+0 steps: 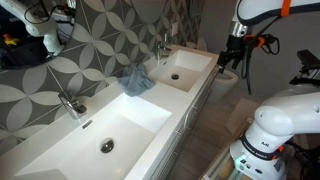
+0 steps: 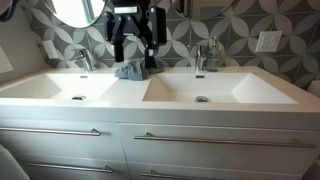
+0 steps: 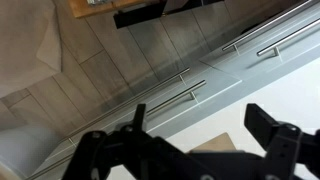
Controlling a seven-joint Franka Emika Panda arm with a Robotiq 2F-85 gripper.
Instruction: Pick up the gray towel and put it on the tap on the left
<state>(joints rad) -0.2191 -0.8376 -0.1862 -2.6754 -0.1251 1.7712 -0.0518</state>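
The gray towel point(image 1: 137, 82) lies crumpled on the white counter between the two sinks, and also shows in an exterior view point(image 2: 128, 70). The left tap point(image 2: 85, 60) stands behind the left sink; in an exterior view it is the near tap point(image 1: 70, 103). My gripper point(image 1: 237, 55) hangs in the air in front of the counter, apart from the towel, with its fingers open and empty point(image 2: 135, 52). The wrist view shows the two spread fingers point(image 3: 200, 118) over the counter edge and drawer fronts. The towel is out of the wrist view.
A second tap point(image 2: 200, 57) stands behind the right sink point(image 2: 203, 92). The drawer fronts below have long bar handles point(image 3: 170, 98). The patterned tile wall rises right behind the taps. The robot base point(image 1: 265, 140) is mounted on a raised stand in front of the cabinet.
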